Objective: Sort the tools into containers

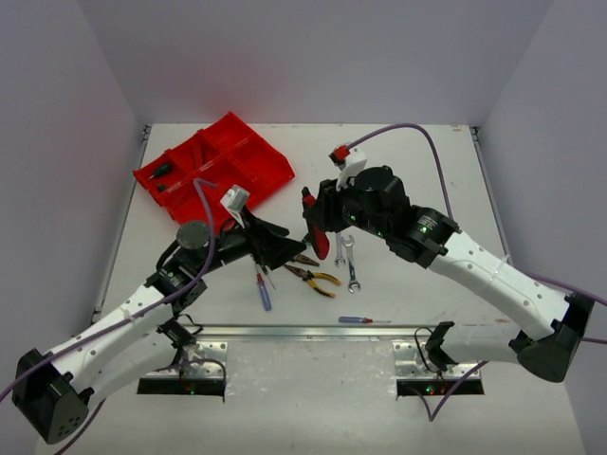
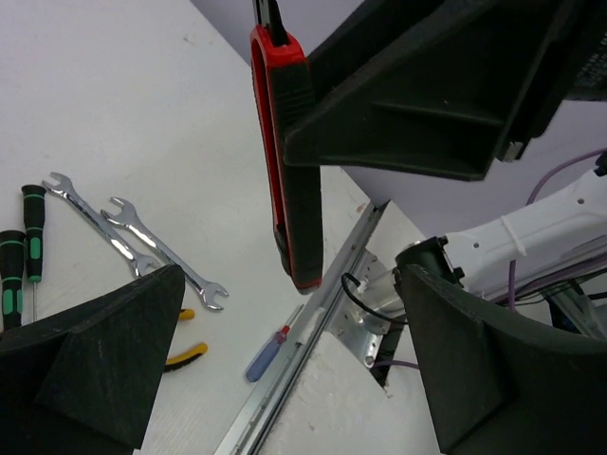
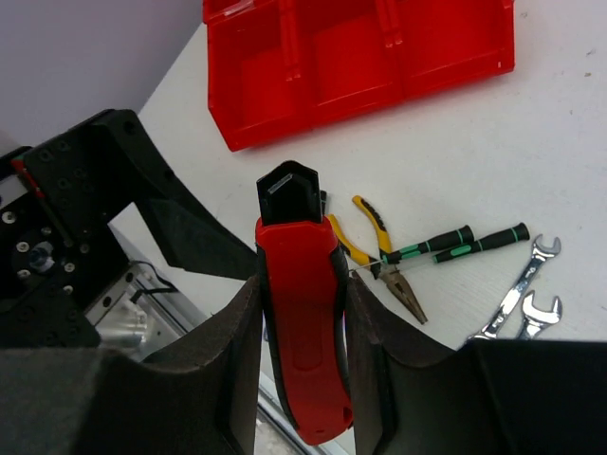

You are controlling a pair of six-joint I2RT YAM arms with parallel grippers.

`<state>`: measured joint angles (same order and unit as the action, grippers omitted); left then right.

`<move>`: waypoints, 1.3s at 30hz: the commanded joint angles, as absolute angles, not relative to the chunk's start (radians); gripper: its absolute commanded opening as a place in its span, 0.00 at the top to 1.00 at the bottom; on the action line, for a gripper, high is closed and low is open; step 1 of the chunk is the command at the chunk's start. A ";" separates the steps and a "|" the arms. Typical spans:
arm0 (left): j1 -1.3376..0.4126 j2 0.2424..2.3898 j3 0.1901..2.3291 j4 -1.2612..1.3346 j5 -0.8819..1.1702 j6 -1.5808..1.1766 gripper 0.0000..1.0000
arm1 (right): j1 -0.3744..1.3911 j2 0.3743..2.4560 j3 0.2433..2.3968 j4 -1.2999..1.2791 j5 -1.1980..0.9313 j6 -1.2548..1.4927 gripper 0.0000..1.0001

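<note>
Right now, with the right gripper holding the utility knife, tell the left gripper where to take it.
Grip the free lower end of the utility knife, below the right gripper. It hangs near upright ahead of the open left gripper, so come straight in and close across the handle.

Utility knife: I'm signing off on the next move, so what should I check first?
1. Right jaws clamped on the utility knife: ok.
2. Knife lifted off the table: ok.
3. Left jaws wide open and not touching the knife: ok.
4. Red tray shows empty compartments on its near side: ok.
5. Blade retracted: cannot tell.
</note>
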<state>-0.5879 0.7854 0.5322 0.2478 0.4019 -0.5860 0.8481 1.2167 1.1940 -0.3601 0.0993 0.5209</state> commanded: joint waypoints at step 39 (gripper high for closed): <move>-0.133 1.596 1.439 -0.430 -0.588 -0.670 1.00 | 0.824 0.921 1.069 -0.426 0.320 0.509 0.01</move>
<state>-0.2628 1.4336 1.2118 -0.2939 -0.3942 -0.6362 0.8254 0.9587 1.1217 -0.3858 0.2792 0.5621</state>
